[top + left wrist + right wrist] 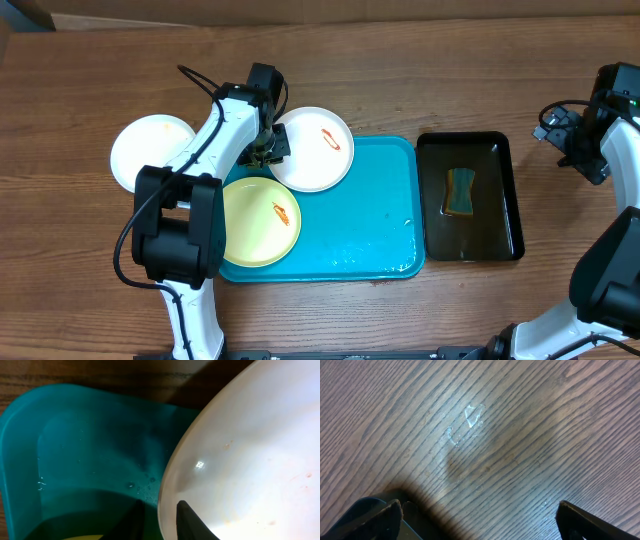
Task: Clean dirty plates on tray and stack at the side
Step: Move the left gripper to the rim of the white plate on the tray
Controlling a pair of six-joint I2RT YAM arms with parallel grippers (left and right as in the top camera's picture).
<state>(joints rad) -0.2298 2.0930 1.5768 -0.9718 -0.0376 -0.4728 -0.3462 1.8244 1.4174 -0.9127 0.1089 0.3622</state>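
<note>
L pincer (268,150) straddled the left rim of the smeared white plate (312,165), one finger (189,521) on the inner face, the other outside the rim. That plate sat at the blue tray's (360,215) top-left corner, overhanging the tray's rim w/ a red-orange streak on it. Yellow-green plate (258,235), also streaked, lay on the tray's left end. Second white plate (150,155) sat on the counter (420,70) left of the tray. R pincer (480,512) was spread wide over bare counter, right of the black tray (500,220) w/ sponge (461,191).
</note>
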